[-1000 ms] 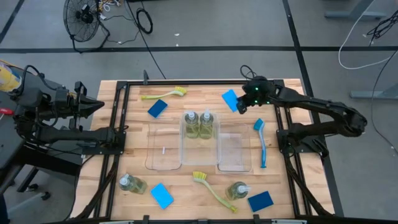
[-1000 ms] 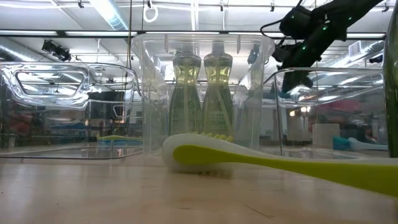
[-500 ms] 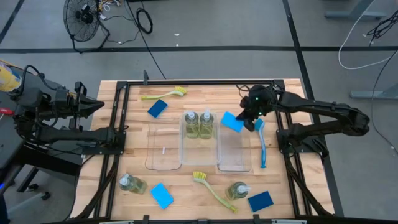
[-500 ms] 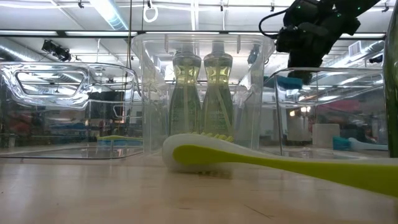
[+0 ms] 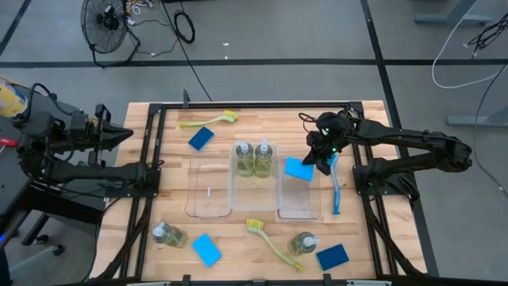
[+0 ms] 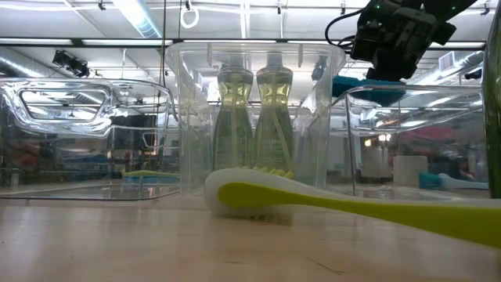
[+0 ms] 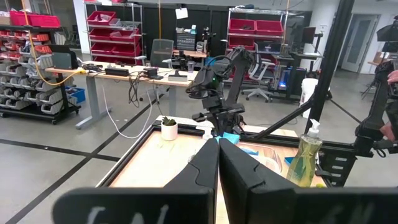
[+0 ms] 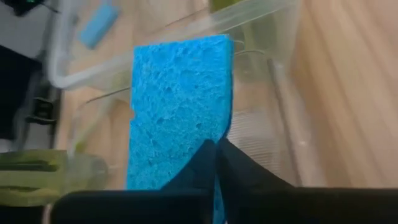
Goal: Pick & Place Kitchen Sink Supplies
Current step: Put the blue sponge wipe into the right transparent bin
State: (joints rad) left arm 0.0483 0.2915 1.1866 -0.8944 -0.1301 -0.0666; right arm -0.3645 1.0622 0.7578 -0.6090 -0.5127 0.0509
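My right gripper [image 5: 321, 156] is shut on a blue sponge [image 5: 298, 168] and holds it over the far end of the right clear tray [image 5: 299, 208]. In the low view the sponge [image 6: 374, 84] hangs at the height of that tray's rim. Two soap bottles [image 5: 254, 159] stand in the middle tray. Two more bottles [image 5: 168, 234] [image 5: 303, 242], three blue sponges [image 5: 201, 138] [image 5: 207, 249] [image 5: 332, 256], two yellow-green brushes [image 5: 210, 120] [image 5: 272, 242] and a blue brush [image 5: 333, 181] lie on the table. My left gripper [image 7: 217, 158] waits, shut, beyond the table's left edge. My right gripper pinches the sponge between its two fingers at the end nearest it [image 8: 211, 134]. The fingers come from the table's right, slanting down. The sponge sticks out past the fingertips toward the table's left, lifted clear above the right tray, its broad face [image 8: 177, 93] showing.
Three clear trays sit side by side mid-table; the left one [image 5: 208, 191] holds nothing that shows. The blue brush lies just right of the right tray, under my right arm. A black frame [image 5: 151, 171] borders the wooden table.
My right gripper has carried the sponge from near the table's far edge toward the near edge and slightly left, so the sponge now hangs over the right tray's far end at rim height. It has stayed shut on the sponge.
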